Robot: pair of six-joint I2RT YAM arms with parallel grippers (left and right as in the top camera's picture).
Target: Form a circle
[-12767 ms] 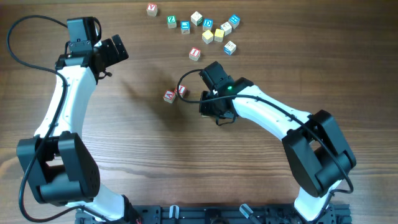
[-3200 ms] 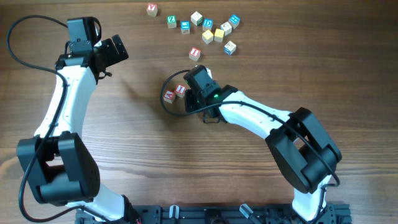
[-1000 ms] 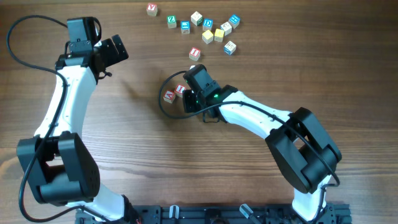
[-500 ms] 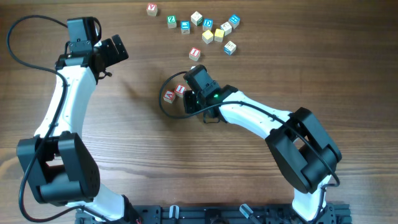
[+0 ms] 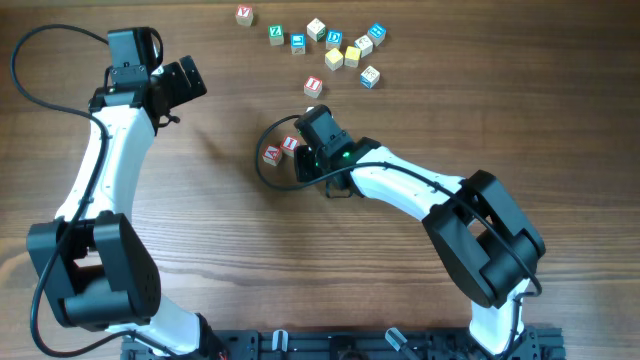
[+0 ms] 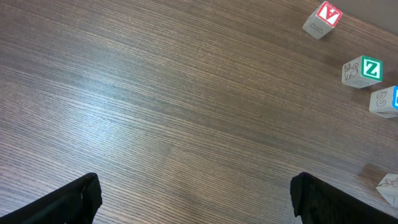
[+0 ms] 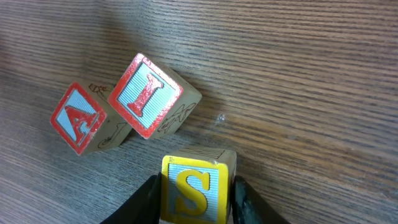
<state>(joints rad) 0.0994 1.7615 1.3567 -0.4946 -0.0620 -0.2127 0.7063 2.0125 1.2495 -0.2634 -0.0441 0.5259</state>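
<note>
No circle shows in any view. Two red-faced cubes lie touching at mid-table: the "A" cube (image 7: pixel 79 118) (image 5: pixel 271 154) and the "I" cube (image 7: pixel 151 94) (image 5: pixel 290 144). Just beside them my right gripper (image 7: pixel 195 193) (image 5: pixel 311 115) is closing on a yellow "S" cube (image 7: pixel 195 186), a finger at each side, with the cube resting low on the wood. My left gripper (image 6: pixel 196 202) (image 5: pixel 186 80) is open at the far left over bare wood, with nothing between its fingers.
Several loose letter cubes lie scattered at the table's back: a red "A" cube (image 5: pixel 244 14) (image 6: pixel 323 18), a green "Z" cube (image 5: pixel 276 33) (image 6: pixel 362 71), blue, yellow and plain ones around (image 5: pixel 345 50), and a red cube (image 5: pixel 313 87). The right arm's cable (image 5: pixel 262 165) loops near the red pair.
The right gripper's fingers are closing in on the yellow "S" cube. The left arm and the other cubes stay where they were.
</note>
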